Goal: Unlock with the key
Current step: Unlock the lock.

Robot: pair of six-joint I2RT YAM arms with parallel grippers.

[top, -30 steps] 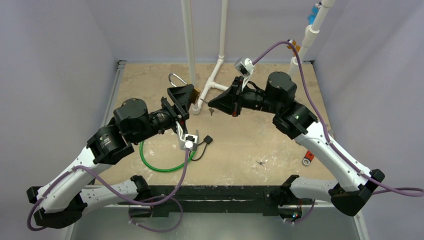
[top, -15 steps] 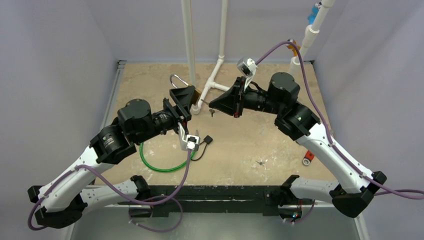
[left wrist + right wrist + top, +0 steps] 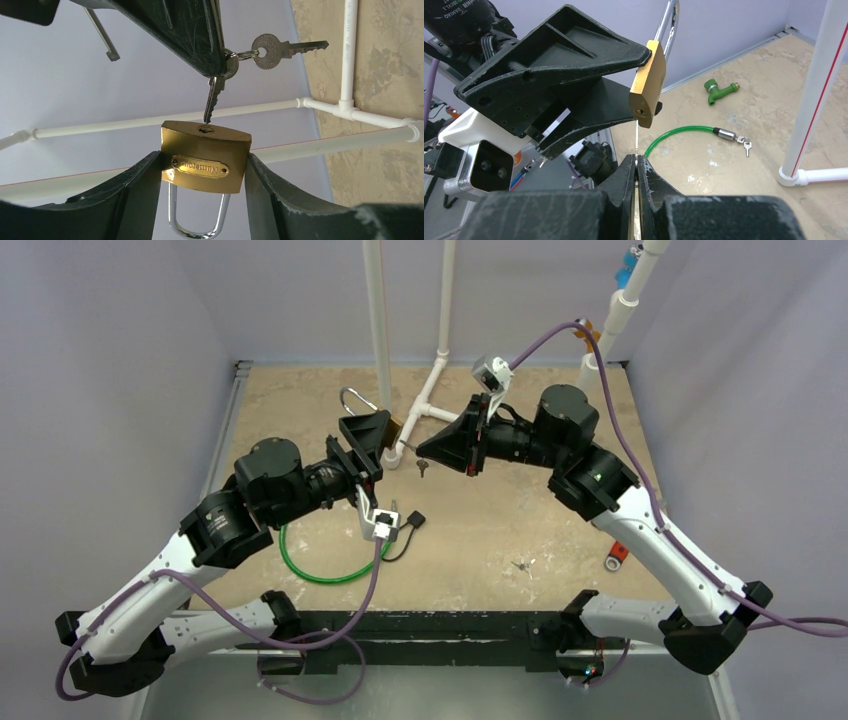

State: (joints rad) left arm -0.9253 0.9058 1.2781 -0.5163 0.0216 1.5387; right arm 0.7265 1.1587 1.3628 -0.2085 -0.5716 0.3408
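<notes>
A brass padlock [image 3: 205, 160] with a chrome shackle [image 3: 195, 220] hangs above the table, and my left gripper [image 3: 204, 157] is shut on its body from both sides. The keyhole [image 3: 205, 130] faces my right gripper [image 3: 637, 159], which is shut on the head of a silver key [image 3: 212, 102]. The key's tip is just short of the keyhole. A spare key [image 3: 272, 50] hangs from the same ring. In the top view the padlock [image 3: 393, 427] and both grippers meet in mid-air just in front of the pipes, left gripper [image 3: 368, 432] facing right gripper [image 3: 425, 448].
A white pipe frame [image 3: 425, 400] stands right behind the grippers. A green cable lock [image 3: 320, 570] with small keys lies under the left arm, and a green fitting [image 3: 719, 91] lies near the wall. A loose key [image 3: 520, 565] and a red-and-white object [image 3: 617, 556] lie front right.
Both grippers have hardly moved. The grips on padlock and key are the same, and the key stays near the keyhole.
</notes>
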